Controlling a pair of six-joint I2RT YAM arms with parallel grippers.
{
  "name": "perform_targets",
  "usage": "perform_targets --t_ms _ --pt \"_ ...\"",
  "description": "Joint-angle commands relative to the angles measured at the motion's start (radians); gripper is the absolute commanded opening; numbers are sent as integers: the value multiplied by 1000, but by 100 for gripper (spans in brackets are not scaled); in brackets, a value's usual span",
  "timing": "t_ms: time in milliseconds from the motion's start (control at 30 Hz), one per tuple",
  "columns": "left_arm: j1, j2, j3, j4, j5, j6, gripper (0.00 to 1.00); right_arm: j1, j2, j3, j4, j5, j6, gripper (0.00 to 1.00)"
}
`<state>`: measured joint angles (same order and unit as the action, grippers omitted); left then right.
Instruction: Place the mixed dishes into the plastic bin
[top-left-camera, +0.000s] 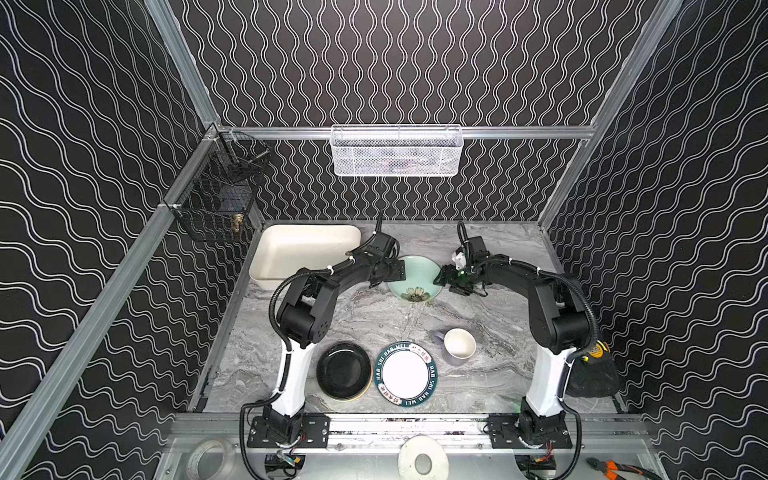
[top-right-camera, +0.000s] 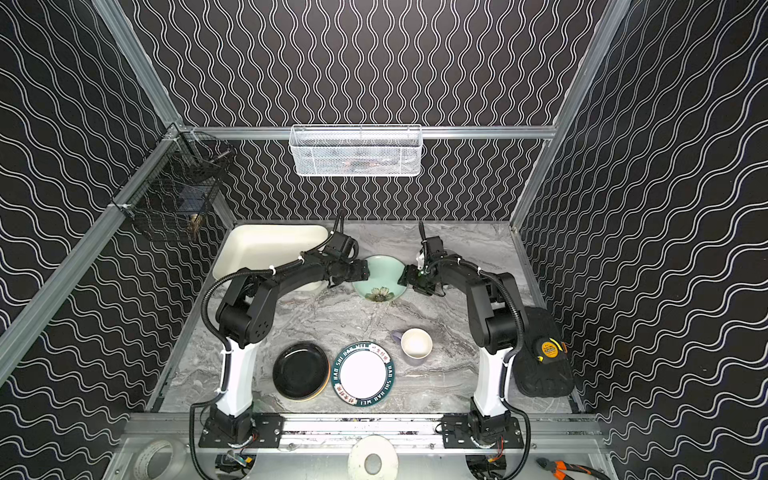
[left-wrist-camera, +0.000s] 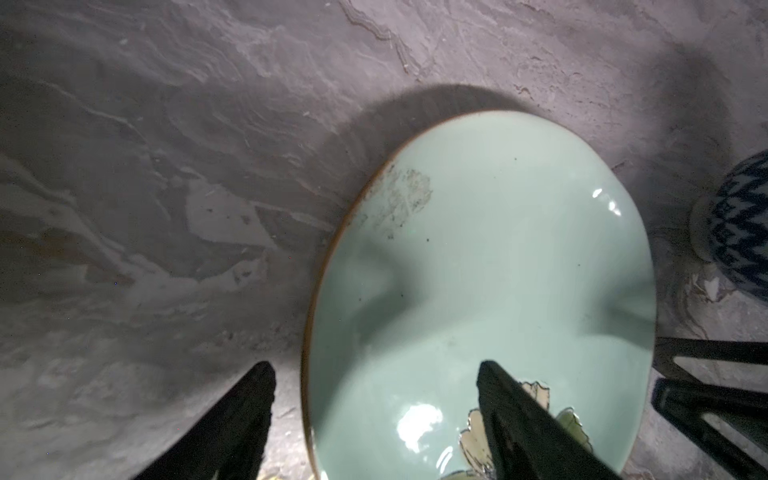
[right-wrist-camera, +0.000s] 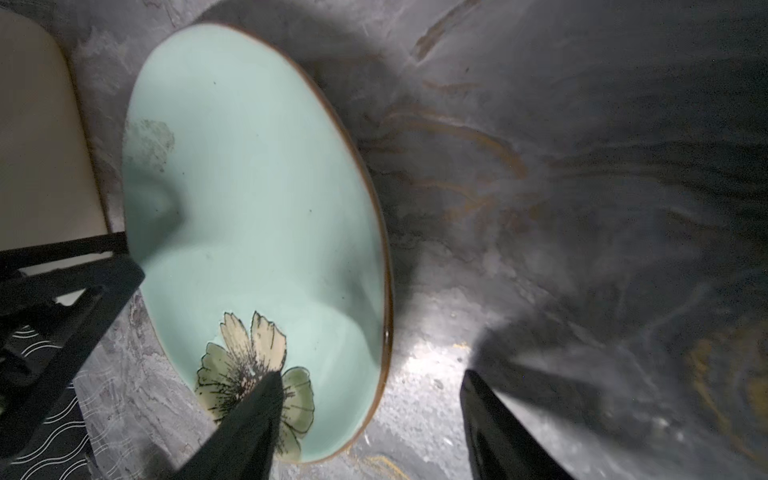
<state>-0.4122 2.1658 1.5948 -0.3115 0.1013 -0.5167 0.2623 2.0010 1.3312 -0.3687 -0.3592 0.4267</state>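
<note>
The mint-green floral plate (top-left-camera: 415, 279) lies at the middle of the desk (top-left-camera: 374, 320), directly between the two end effectors.

The left end effector (left-wrist-camera: 374, 368) is open and straddles the plate's brown rim. One finger (left-wrist-camera: 519, 415) sits over the glazed face beside the painted flower, and the other sits over bare desk outside the rim.

The right end effector (right-wrist-camera: 372, 376) is also open, astride the opposite rim. One finger (right-wrist-camera: 249, 415) covers part of the flower, and its partner stands over the desk.

Neither end effector has closed on the plate. You cannot tell from the wrist views whether any fingertip touches the glaze.

The plastic bin (top-left-camera: 299, 249) lies just beyond the left end effector, on the side away from the right one. The left arm crosses over its near wall.

In the left wrist view, a blue-and-white zigzag-patterned vessel (left-wrist-camera: 744, 232) stands on the desk close to the right end effector's fingers and near the plate's rim.

The following items lie well apart from both end effectors, toward the arm bases:
- The black plate (top-left-camera: 343, 370).
- The white plate with lettered dark-green rim (top-left-camera: 406, 373), just beside the black plate.
- The lavender mug (top-left-camera: 457, 347), upright, nearer the right arm.
</note>
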Motion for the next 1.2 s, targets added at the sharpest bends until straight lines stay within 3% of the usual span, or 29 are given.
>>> perform_targets --t_ms 0,467,767,1167 --pt "6 18 19 -6 2 18 78 1 16 14 16 -25 15 68" --pt "12 81 66 -47 15 41 61 -3 71 28 82 -112 56 61" --pt "12 103 64 -55 31 48 55 -22 90 7 136 -177 93 50" --pt "10 97 37 -44 59 49 55 -23 106 12 175 -225 135 46"
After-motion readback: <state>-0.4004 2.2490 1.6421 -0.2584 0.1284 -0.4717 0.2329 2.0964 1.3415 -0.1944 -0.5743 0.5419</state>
